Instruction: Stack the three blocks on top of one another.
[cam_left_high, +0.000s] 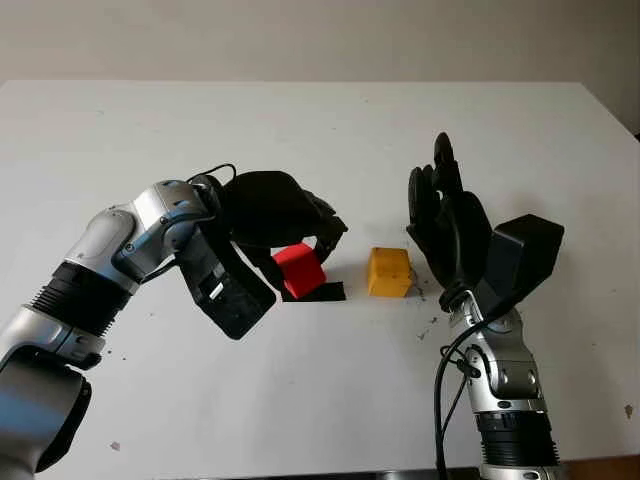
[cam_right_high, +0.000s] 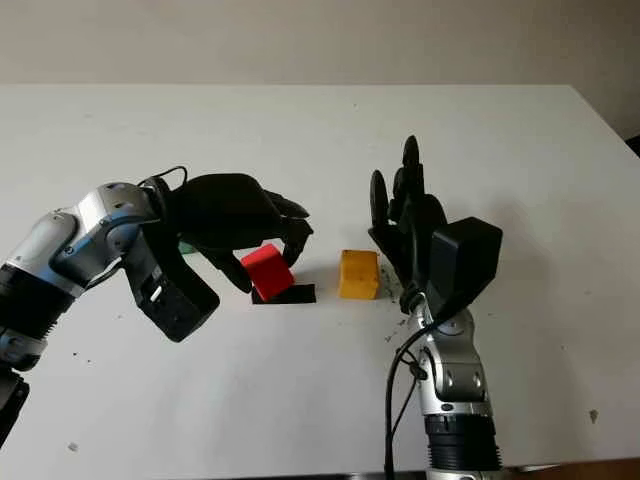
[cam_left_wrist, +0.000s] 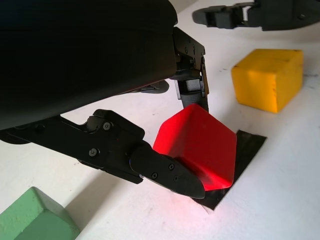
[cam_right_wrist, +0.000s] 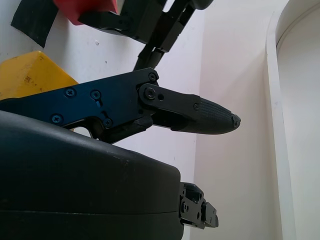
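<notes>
Red block (cam_left_high: 298, 267) pinched, tilted, in left hand (cam_left_high: 290, 225) over black patch (cam_left_high: 322, 292); level before seating; right hand (cam_left_high: 445, 225) open beside yellow block (cam_left_high: 388, 271).

The small red plastic cube (cam_left_high: 299, 268) sat tilted in the grasp of the left hand (cam_left_high: 290, 225) near the middle of the white table (cam_left_high: 320, 120), its lower edge over the flat black tape patch (cam_left_high: 322, 292) stuck to the surface. Just right of that patch the yellow plastic cube (cam_left_high: 388, 272) stood on the table, with the open right hand (cam_left_high: 445, 215) upright close by its right side, toward the right edge. The green block (cam_left_wrist: 35, 217) lay on the table behind the left hand, on the side of the left edge.
</notes>
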